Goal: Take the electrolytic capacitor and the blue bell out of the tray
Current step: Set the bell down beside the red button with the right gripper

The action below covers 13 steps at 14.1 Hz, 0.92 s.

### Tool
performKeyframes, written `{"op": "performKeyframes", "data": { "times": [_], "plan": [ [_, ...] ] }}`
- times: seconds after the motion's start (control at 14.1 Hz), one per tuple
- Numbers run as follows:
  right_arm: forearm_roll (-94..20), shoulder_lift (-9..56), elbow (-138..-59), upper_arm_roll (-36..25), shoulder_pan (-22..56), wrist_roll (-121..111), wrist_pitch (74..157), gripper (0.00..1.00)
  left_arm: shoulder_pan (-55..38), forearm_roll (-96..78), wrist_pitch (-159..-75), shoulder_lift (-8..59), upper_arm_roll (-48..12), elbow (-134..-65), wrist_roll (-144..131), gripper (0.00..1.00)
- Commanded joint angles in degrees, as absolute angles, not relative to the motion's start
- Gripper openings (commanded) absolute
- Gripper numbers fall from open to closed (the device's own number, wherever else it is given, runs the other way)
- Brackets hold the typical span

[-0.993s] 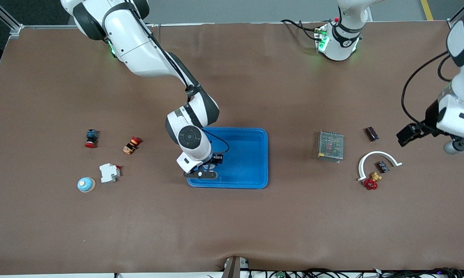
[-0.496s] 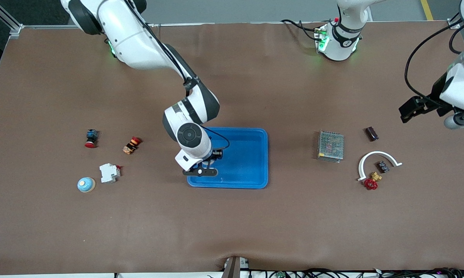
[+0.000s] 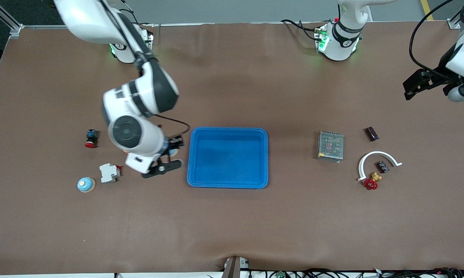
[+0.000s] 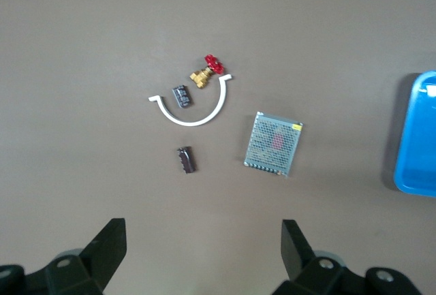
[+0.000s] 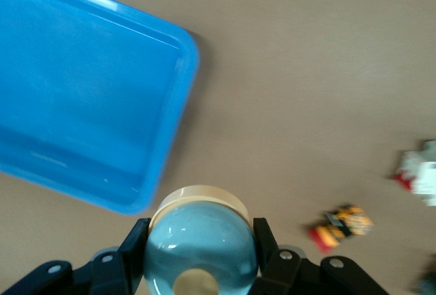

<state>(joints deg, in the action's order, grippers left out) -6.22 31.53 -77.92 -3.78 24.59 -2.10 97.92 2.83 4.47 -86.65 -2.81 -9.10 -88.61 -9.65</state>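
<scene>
Blue tray (image 3: 227, 181), pale-blue bell (image 5: 199, 247), brown table (image 3: 232, 224)

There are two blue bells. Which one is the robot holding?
The bell clamped in the right gripper, up beside the blue tray. The other bell sits untouched on the table by the white breaker.
</scene>
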Motion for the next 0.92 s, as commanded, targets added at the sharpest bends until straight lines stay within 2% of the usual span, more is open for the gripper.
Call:
{"op": "performKeyframes", "data": {
  "times": [0.0, 0.35, 0.85],
  "plan": [
    [-3.8, 28.0, -80.7, -2.7, 19.5, -13.7, 95.5, 0.32, 2.4, 3.0, -84.4, -3.9, -8.3, -89.1, -8.3, 1.00],
    [0.6, 21.7, -89.4, -2.7, 11.0, -32.2, 99.0, 0.32, 2.3, 2.5, -84.2, -3.2, -9.1, -88.9, -8.2, 1.00],
    [1.4, 15.6, -109.8, -2.7, 4.4, -47.2, 119.6, 0.32, 2.4, 2.5, -83.9, -3.3, -9.1, -88.8, -7.7, 1.00]
  ]
}}
